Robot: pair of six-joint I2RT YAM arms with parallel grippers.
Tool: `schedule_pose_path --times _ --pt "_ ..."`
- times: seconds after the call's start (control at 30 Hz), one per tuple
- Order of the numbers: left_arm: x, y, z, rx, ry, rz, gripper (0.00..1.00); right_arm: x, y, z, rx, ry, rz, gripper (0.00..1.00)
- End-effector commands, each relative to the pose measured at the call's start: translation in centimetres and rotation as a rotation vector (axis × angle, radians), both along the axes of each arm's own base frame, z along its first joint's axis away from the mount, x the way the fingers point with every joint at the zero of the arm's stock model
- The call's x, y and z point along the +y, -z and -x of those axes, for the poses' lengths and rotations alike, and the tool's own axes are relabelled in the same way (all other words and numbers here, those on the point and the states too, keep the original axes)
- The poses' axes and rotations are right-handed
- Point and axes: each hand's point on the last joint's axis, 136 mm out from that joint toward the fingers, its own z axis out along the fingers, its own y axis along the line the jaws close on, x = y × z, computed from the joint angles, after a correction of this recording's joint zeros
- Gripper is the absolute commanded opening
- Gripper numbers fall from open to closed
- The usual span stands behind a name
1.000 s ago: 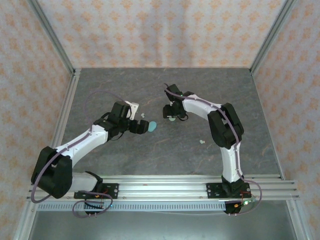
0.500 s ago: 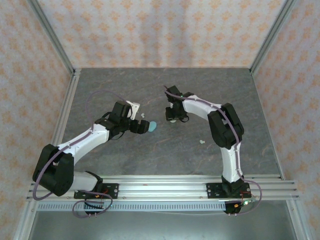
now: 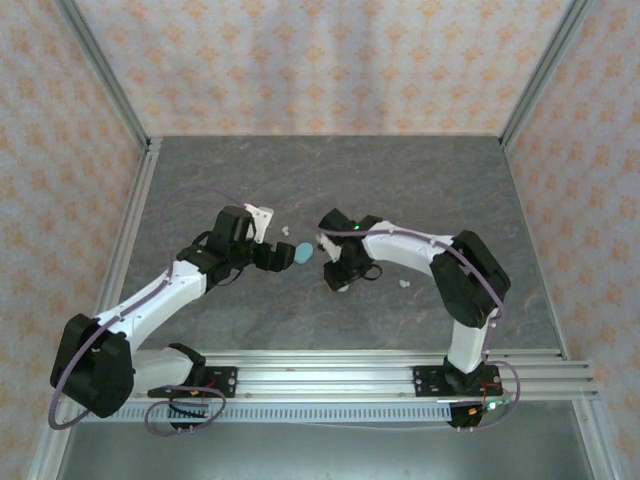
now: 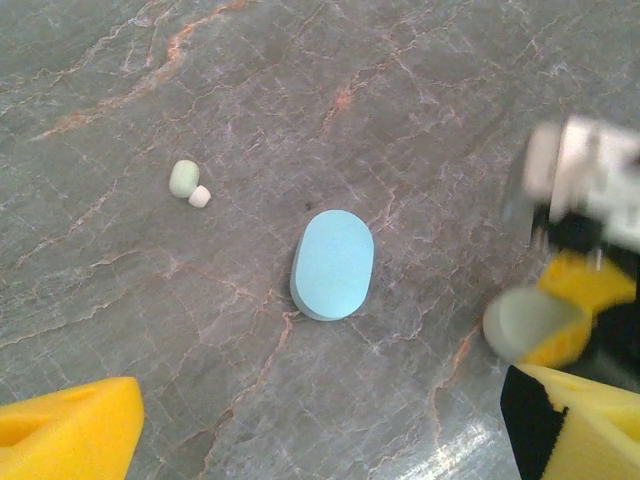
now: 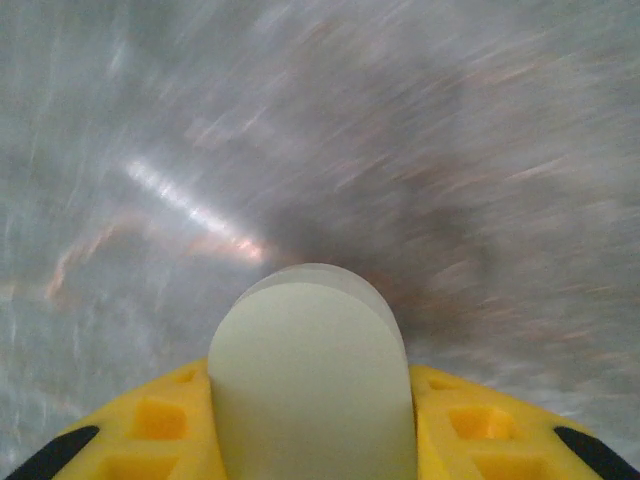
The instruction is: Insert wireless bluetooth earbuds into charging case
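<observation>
A pale mint oval charging case [image 5: 310, 380] stands upright between the yellow fingers of my right gripper [image 5: 310, 445], which is shut on it just above the table. The same case [image 4: 520, 325] shows at the right of the left wrist view. A light blue oval case [image 4: 332, 263] lies flat on the stone table in front of my left gripper [image 4: 320, 440], which is open with nothing between its fingers. Two tiny earbuds [image 4: 185, 180] lie together to the left of the blue case. Another earbud [image 3: 404, 284] lies right of my right gripper [image 3: 341, 279].
The dark marble tabletop [image 3: 330, 180] is bare at the back. Metal frame rails [image 3: 130, 230] and patterned walls bound it on both sides. The two grippers are close together near the middle, with the blue case [image 3: 302, 254] between them.
My right gripper closed on the pale mint case and carried it nearer and slightly left. The left arm drew back a little and stays open.
</observation>
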Motion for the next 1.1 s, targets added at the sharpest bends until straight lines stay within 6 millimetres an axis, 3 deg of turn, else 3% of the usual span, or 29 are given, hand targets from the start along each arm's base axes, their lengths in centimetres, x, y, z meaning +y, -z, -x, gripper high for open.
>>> schedule_pose_path --times 0.0,0.03,0.2,0.43,0.57,0.67,0.9,1.07 --pt "0.2 0.0 1.1 0.021 0.010 0.027 0.93 -1.4 0.1 1.3 -0.016 -0.141 0.080 0.22" --pt "0.1 -0.2 1.3 0.020 0.013 0.037 0.93 -1.3 0.0 1.3 -0.021 -0.152 0.077 0.24" --pt "0.2 -1.4 2.0 0.008 0.025 0.047 0.93 -1.1 -1.3 0.6 -0.081 -0.153 0.060 0.55" --pt "-0.5 -5.3 3.1 -0.035 0.156 0.010 0.93 -1.4 -5.1 0.2 -0.202 -0.038 -0.083 0.64" --pt "-3.7 -8.5 4.7 -0.116 0.423 0.048 0.93 -5.6 -6.3 -1.3 -0.298 0.190 -0.085 0.67" --pt "-6.2 -9.3 6.8 -0.187 0.672 -0.039 0.95 -8.6 -6.2 -1.4 -0.267 0.413 -0.172 0.68" --pt "-11.1 -6.0 7.5 -0.210 1.036 -0.348 0.95 -13.6 -5.2 -0.1 -0.270 0.777 -0.283 0.75" --pt "-14.4 -0.1 7.3 -0.189 1.271 -0.631 0.95 -15.0 -4.4 0.9 -0.249 0.886 -0.313 0.76"
